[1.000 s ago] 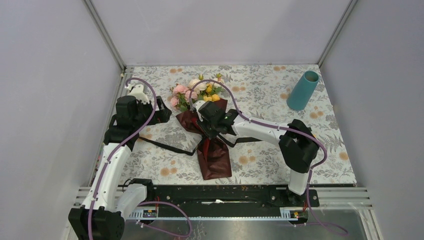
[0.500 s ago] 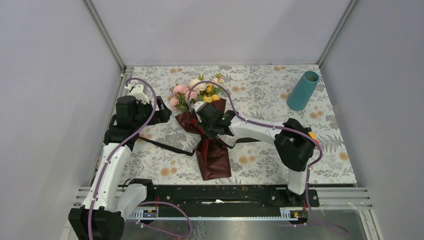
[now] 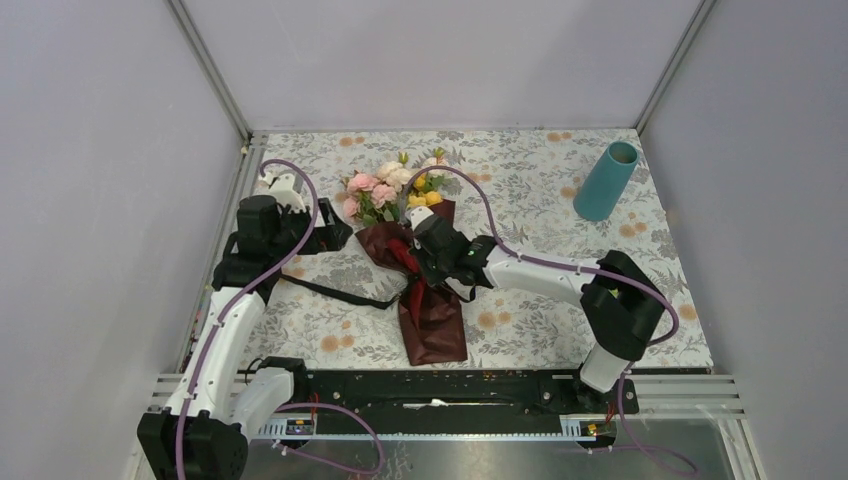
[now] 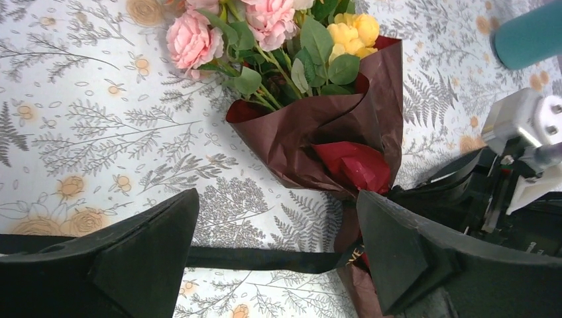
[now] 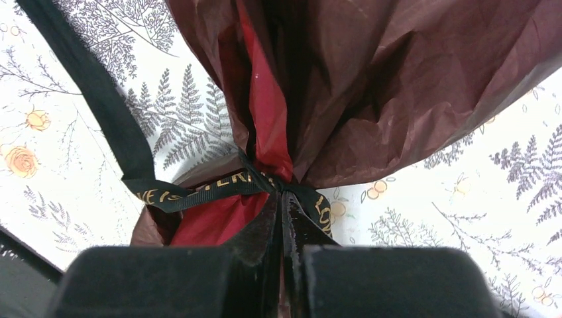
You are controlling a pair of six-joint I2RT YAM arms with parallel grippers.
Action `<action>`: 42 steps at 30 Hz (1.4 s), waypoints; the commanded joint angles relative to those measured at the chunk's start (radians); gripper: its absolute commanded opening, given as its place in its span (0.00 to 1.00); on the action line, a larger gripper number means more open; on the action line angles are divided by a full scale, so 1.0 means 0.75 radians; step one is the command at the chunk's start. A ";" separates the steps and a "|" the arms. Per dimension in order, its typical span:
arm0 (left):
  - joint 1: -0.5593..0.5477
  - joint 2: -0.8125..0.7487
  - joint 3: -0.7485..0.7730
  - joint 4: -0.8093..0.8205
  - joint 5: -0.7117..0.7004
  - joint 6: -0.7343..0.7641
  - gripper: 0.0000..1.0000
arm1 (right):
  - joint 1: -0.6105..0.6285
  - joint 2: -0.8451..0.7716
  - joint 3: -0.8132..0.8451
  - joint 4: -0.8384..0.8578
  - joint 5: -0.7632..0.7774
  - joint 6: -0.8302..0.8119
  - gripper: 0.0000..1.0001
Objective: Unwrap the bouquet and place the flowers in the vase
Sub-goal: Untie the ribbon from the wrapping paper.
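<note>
Bouquet (image 3: 417, 275) lying flat near the middle of the floral-cloth worktop (image 3: 520, 190), blooms toward the far edge and the wrapped stem end toward the arm bases. The flowers (image 4: 265, 26) (pink, cream and yellow, with green leaves) spill from a cone of maroon paper (image 4: 318, 129). The vase (image 3: 605, 180) stands well apart at the far right corner.

The right gripper (image 5: 280, 197) is closed tight, its tips meeting at the knot of the black ribbon (image 5: 99, 106) where the paper is cinched to a narrow neck. Whether a strand is caught between the tips cannot be told. The left gripper (image 4: 277, 199) is spread wide and empty, hovering just left of the paper cone.

Handling, as judged: the bundle looks light. The paper is thin, crinkled and stiff enough to hold its folds, so it probably tears or slides rather than stretches. The ribbon is limp and flat; one long tail trails left across the cloth, and a pull on a tail end is likely to loosen the knot more cleanly than a pull at the knot itself. The blooms look soft and easily crushed. The thin stems, hidden under the paper, are the better place to grasp, low and gathered together, so that the heads do not bear the load.
</note>
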 commanded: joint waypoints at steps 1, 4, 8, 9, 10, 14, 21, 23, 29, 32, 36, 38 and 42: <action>-0.082 -0.026 -0.018 0.100 0.060 -0.028 0.96 | 0.014 -0.113 -0.071 0.110 0.016 0.099 0.00; -0.190 -0.041 -0.052 0.129 0.025 -0.085 0.95 | 0.014 -0.143 -0.103 0.119 0.029 0.112 0.00; -0.327 -0.084 -0.156 0.231 -0.030 -0.186 0.95 | 0.014 -0.182 -0.153 0.143 0.064 0.139 0.00; -0.363 -0.098 -0.203 0.270 -0.037 -0.211 0.95 | 0.014 -0.190 -0.163 0.150 0.070 0.146 0.00; -0.395 -0.112 -0.226 0.311 -0.037 -0.234 0.95 | 0.014 -0.198 -0.177 0.159 0.072 0.151 0.00; -0.537 -0.124 -0.359 0.473 -0.054 -0.295 0.93 | 0.013 -0.231 -0.231 0.201 0.071 0.185 0.00; -0.608 -0.025 -0.467 0.663 -0.064 -0.298 0.77 | -0.003 -0.263 -0.331 0.317 -0.007 0.261 0.00; -0.627 0.015 -0.481 0.710 -0.062 -0.292 0.74 | -0.012 -0.271 -0.353 0.336 -0.024 0.283 0.00; -0.696 0.155 -0.450 0.762 -0.066 -0.247 0.63 | -0.044 -0.312 -0.421 0.390 -0.074 0.327 0.00; -0.720 0.201 -0.422 0.786 -0.066 -0.226 0.59 | -0.056 -0.327 -0.443 0.403 -0.094 0.340 0.00; -0.743 0.262 -0.395 0.830 -0.063 -0.210 0.53 | -0.066 -0.334 -0.460 0.408 -0.109 0.346 0.00; -0.754 0.301 -0.376 0.831 -0.064 -0.199 0.51 | -0.068 -0.341 -0.465 0.408 -0.113 0.349 0.00; -0.783 0.370 -0.346 0.830 -0.065 -0.174 0.46 | -0.072 -0.345 -0.471 0.407 -0.116 0.351 0.00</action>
